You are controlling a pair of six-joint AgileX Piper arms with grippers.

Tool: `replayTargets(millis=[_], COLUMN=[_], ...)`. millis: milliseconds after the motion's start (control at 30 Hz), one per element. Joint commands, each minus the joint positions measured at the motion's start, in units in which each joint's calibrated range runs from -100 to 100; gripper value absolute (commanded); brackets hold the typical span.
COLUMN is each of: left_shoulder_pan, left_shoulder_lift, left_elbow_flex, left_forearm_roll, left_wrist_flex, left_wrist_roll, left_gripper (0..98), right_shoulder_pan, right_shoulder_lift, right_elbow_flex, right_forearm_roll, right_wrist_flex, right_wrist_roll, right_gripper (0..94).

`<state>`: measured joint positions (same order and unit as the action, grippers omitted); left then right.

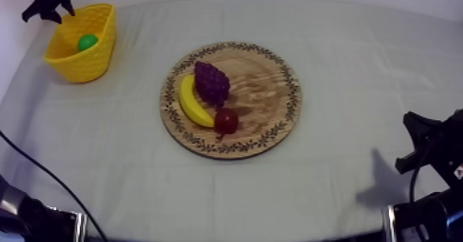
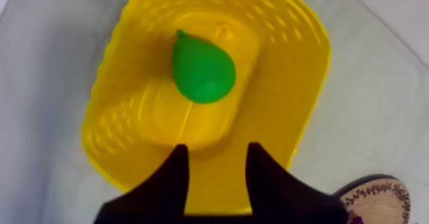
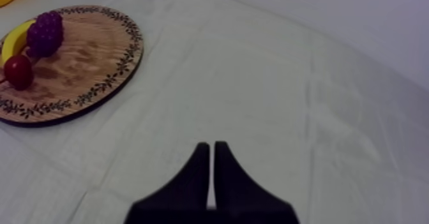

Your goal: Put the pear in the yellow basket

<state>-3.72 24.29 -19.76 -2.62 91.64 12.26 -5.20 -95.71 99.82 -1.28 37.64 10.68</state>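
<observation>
1. At the table's far left corner, the yellow basket (image 1: pixel 83 55) stands on the grey-white cloth (image 1: pixel 358 58), well apart from the wooden board (image 1: pixel 269 93).
2. Inside that basket lies the pear (image 1: pixel 87 42), green and resting on the basket's floor. From the left wrist camera, the pear (image 2: pixel 203 64) is seen on its side with its narrow end towards the basket's wall (image 2: pixel 287 80), clear of the fingers.
3. Above the basket's far rim hangs the left claw (image 1: pixel 49 12). From its own camera (image 2: pixel 217 151), the two black fingers stand well apart. Between them shows the yellow of the basket and nothing else. The claw has hold of nothing.
4. Low at the table's right side, over bare cloth, sits the right claw (image 3: pixel 212 149). Its fingers lie pressed together as a narrow wedge, with nothing between them. The board is well apart from it.
5. Near the middle of the table, the round board with its patterned rim carries three items: a banana (image 1: pixel 193 105), a bunch of grapes (image 1: pixel 211 83) and a small red fruit (image 1: pixel 226 121).
6. On the board, the banana lies against the left side of the grapes. The small red fruit sits just in front of the grapes, beside the banana's near end.
7. Beside the basket, the left wrist camera catches part of the board's rim (image 2: pixel 376 198).
</observation>
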Motion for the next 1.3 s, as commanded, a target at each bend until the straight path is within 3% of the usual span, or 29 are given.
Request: replayTargets(millis=[0,467,767,900,1000,1067,1267], left_shoulder_pan=[0.17,1.42,2.23,4.66,6.45,7.1,9.48], left_shoulder_lift=[-4.32,-24.38,-41.87,-51.23,-58.17,-62.43,-74.87], left_elbow_flex=[1.99,20.71,39.93,49.69,56.93,61.22,72.75], left_forearm_roll=[-0.06,-0.08,0.09,-2.39,-4.84,-5.44,-4.15], left_wrist_flex=[0.04,-3.11,-13.18,-19.35,-23.31,-25.42,-32.34], left_wrist_roll=[0.03,-0.05,-4.75,-5.95,-5.16,-5.66,-11.25], left_gripper=[26.1,8.9,0.5,0.2,0.1,0.1,0.0], right_shoulder_pan=[-0.01,-0.01,-0.01,-0.01,-0.01,-0.01,-0.01], right_shoulder_lift=[-0.04,-0.04,-0.04,-0.04,-0.04,-0.04,-0.04], right_elbow_flex=[-0.05,-0.05,-0.05,-0.05,-0.05,-0.05,-0.05], right_forearm_roll=[-0.01,-0.01,-0.01,-0.01,-0.01,-0.01,-0.01], right_wrist_flex=[0.02,0.02,0.02,0.02,0.02,0.02,0.02], right_wrist_roll=[0.04,0.04,0.04,0.04,0.04,0.04,0.06], right_gripper=[0.4,0.4,0.4,0.4,0.4,0.4,0.4])
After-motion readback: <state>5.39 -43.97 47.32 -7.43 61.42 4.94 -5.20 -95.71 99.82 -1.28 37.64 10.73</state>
